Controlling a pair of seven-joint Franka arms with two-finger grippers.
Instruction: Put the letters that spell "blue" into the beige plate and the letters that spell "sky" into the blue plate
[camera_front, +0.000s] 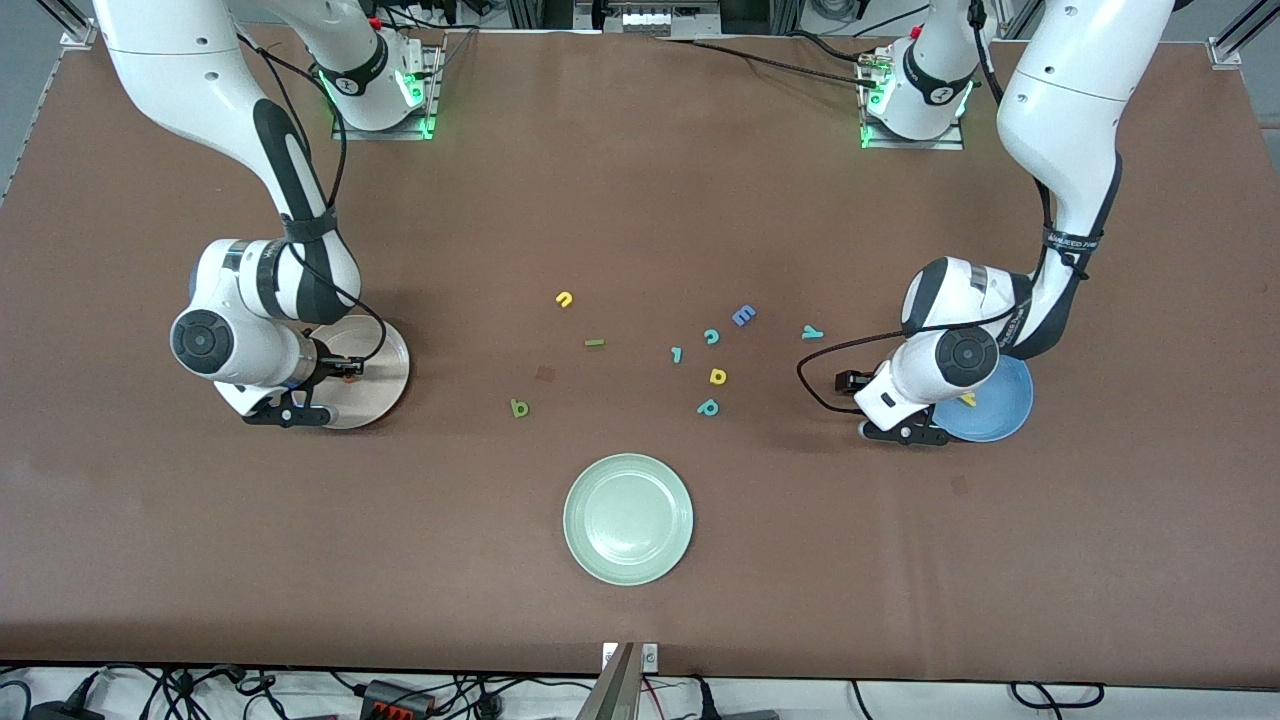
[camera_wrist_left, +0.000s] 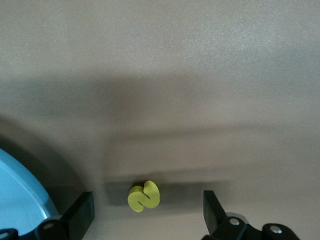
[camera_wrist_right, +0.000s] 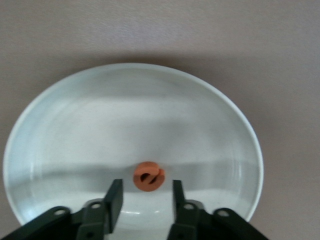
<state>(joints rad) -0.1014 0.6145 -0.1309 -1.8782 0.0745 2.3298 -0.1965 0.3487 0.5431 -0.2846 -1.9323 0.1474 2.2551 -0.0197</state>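
My right gripper (camera_wrist_right: 145, 194) hangs open over the beige plate (camera_wrist_right: 60, 125), and the orange e (camera_wrist_right: 148, 176) lies free on the plate just off its fingertips. My left gripper (camera_wrist_left: 148, 212) is open beside the blue plate (camera_wrist_left: 20, 200), with the yellow s (camera_wrist_left: 144, 195) on the table between its fingers, touching neither. In the front view a yellow letter (camera_front: 967, 400) shows in the blue plate (camera_front: 1005, 405) under the left wrist. On the table lie the yellow u (camera_front: 564, 298), green l (camera_front: 594, 343), green b (camera_front: 519, 407) and teal y (camera_front: 812, 332).
A pale green plate (camera_front: 628, 518) sits nearest the front camera. Loose mid-table letters: blue m (camera_front: 743, 316), teal c (camera_front: 711, 336), a small teal piece (camera_front: 676, 353), a yellow looped letter (camera_front: 717, 376), teal p (camera_front: 708, 407).
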